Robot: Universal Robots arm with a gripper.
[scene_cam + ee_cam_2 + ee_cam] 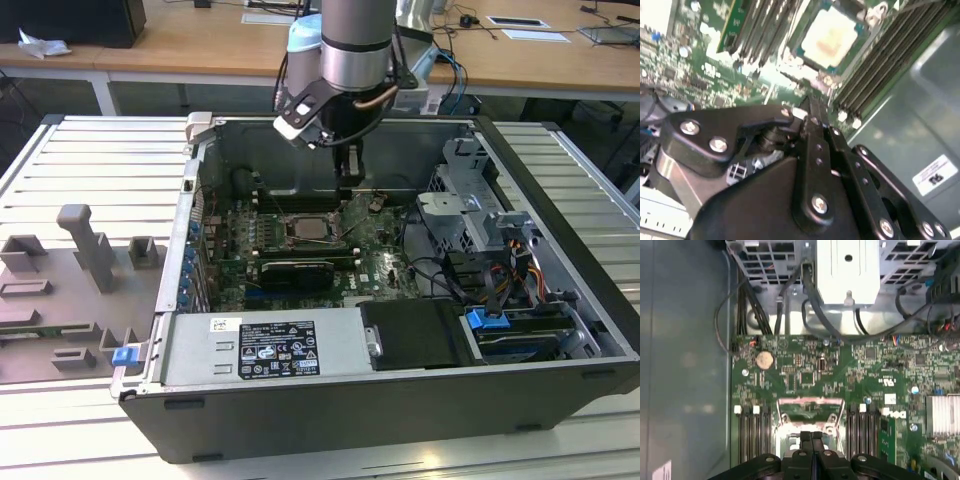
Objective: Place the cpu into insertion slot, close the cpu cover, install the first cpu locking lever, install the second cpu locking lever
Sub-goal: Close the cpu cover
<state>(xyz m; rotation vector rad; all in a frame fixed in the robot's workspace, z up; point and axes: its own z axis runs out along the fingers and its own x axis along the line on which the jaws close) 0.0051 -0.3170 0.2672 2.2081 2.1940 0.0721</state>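
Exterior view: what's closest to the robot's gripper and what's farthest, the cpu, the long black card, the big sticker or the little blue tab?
From the gripper:
1. cpu, in the middle of the case.
2. long black card, next to the cpu, toward the camera.
3. big sticker, on the silver box at the front.
4. blue tab, on the exterior view's left.

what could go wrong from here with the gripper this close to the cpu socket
The gripper hangs low by the cpu, whose top is exposed; a sideways slip might scrape it. Memory slots flank the cpu on both sides, so drifting either way could knock them.
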